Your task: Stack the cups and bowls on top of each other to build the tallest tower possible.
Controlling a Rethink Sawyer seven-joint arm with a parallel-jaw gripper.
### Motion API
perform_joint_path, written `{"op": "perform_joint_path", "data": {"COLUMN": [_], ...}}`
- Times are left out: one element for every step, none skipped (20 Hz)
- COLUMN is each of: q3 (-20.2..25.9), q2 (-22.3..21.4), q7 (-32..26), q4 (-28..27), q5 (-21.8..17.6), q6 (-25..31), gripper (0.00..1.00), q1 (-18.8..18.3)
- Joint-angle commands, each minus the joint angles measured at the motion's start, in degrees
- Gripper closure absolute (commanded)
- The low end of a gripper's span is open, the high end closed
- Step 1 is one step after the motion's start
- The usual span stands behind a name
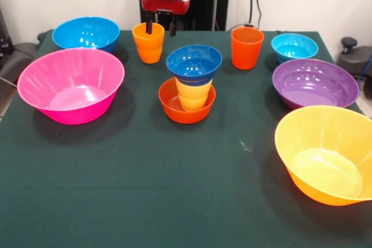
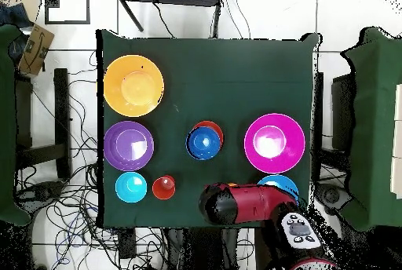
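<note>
The tower stands mid-table: a small orange-red bowl [image 1: 174, 105] as base, an upright yellow cup [image 1: 193, 94] in it, and a dark blue bowl [image 1: 194, 62] on top; from overhead the dark blue bowl [image 2: 202, 143] covers most of it. My gripper [image 1: 161, 29] is open, just above the light orange cup [image 1: 149, 43]. One finger is over the cup's mouth and the other is outside its right wall. The arm [image 2: 235, 204] hides that cup and the gripper from overhead. The red-orange cup [image 1: 247, 47] [image 2: 163, 187] and cyan bowl [image 1: 294, 46] [image 2: 130, 187] stand apart.
A purple bowl [image 1: 315, 82] [image 2: 128, 145] and a large yellow-orange bowl [image 1: 325, 152] [image 2: 133, 85] sit on the right of the front view. A pink bowl [image 1: 71, 84] [image 2: 274, 143] and a medium blue bowl [image 1: 86, 33] [image 2: 281, 180] sit on its left.
</note>
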Motion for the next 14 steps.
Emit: {"op": "perform_joint_path", "data": {"q3": [2.4,2.4,2.8,3.2,3.5,3.7,4.0,4.1,4.0,4.0,3.9,3.7,3.3,2.9], "q2": [3.6,4.0,4.4,4.9,5.4,5.8,6.2,6.6,6.8,7.1,7.2,7.3,7.5,7.7], "q7": [4.5,4.5,4.3,4.2,4.1,4.2,4.2,4.4,4.7,5.0,5.2,5.5,5.7,6.0], "q4": [2.3,2.3,2.4,2.5,2.5,2.6,2.7,2.8,3.0,3.2,3.6,3.8,3.7,3.6], "q5": [-1.4,-1.4,-1.4,-1.4,-1.4,-1.5,-1.4,-1.5,-1.6,-1.7,-2.0,-2.2,-2.6,-2.9], "q6": [-2.4,-2.7,-3.0,-3.6,-4.1,-4.6,-5.1,-5.8,-6.6,-7.4,-8.7,-9.5,-10.9,-12.4], "gripper": [0.00,0.00,0.00,0.00,0.00,0.00,0.00,0.00,0.00,0.00,0.00,0.00,0.00,0.00], "q1": [0.7,0.6,-0.1,-0.5,-0.8,-1.0,-1.3,-1.3,-1.3,-1.2,-1.3,-1.2,-0.8,-0.5]}}
